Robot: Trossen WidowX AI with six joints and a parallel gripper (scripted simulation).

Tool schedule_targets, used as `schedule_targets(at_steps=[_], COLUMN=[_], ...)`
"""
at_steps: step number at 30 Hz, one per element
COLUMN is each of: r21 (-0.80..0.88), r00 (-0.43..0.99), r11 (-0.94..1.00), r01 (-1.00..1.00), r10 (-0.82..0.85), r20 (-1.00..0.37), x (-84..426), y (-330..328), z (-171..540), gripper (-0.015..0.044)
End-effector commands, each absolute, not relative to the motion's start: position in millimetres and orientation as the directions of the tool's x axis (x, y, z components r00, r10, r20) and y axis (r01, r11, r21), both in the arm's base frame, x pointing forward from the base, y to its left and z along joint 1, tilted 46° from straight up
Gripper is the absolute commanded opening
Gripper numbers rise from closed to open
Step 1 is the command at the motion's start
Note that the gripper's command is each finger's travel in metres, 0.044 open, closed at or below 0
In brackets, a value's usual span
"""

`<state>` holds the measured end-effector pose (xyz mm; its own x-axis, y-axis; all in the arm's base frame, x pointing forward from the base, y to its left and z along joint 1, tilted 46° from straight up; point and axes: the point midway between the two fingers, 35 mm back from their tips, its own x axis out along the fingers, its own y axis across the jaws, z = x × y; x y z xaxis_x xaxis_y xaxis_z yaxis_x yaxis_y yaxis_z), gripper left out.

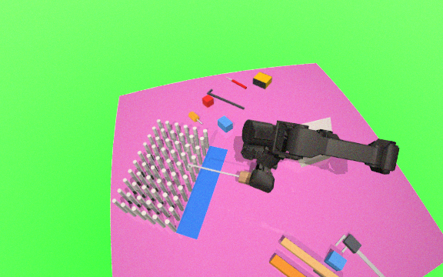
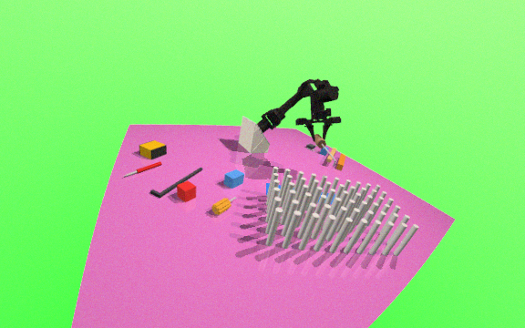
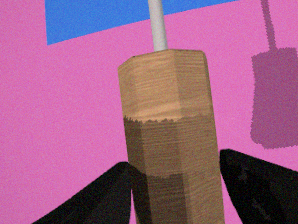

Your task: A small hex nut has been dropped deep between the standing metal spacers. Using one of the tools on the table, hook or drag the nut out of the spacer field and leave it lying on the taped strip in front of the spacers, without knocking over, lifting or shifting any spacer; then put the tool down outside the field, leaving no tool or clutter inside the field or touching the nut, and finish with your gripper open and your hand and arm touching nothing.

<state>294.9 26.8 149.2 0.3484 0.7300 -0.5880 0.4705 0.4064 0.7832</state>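
Holding the wooden-handled rod (image 1: pixel 214 170) (image 2: pixel 320 141) (image 3: pixel 167 100), the tool (image 1: pixel 249 178) (image 2: pixel 319 138) (image 3: pixel 174 165) aims its long axis near nine o'clock from above, toward the spacers (image 1: pixel 180 167) (image 2: pixel 324 235); the nut is not visible, probably deeper among them.

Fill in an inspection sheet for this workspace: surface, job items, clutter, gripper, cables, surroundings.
Surface: pink top, shadows across it.
Spacers: metal spacers standing in a dense field; no fallen one seen.
Strip: blue taped strip, lying along the field's edge.
Nut: cannot be made out.
Tool: wooden-handled tool, its thin shaft reaching over the strip toward the spacers.
Clutter: black hooked rod beside a red cube; others lie around, all outside the field.
Gripper: gripper shut on the wooden handle, above the surface.
Cables: nothing seen.
Surroundings: plain green, nothing else seen.
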Motion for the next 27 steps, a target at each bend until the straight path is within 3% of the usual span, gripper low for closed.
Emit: schedule_targets(at_steps=[1, 27], r21=[0.775, 0.795], r00=[0.344, 0.363], r11=[0.413, 0.381], r01=[0.478, 0.472], r10=[0.724, 0.738], r20=[-0.598, -0.569], x=[296.9, 283.7], y=[40.6, 121.4], z=[131.5, 66.5], gripper=[0.0000, 0.0000])
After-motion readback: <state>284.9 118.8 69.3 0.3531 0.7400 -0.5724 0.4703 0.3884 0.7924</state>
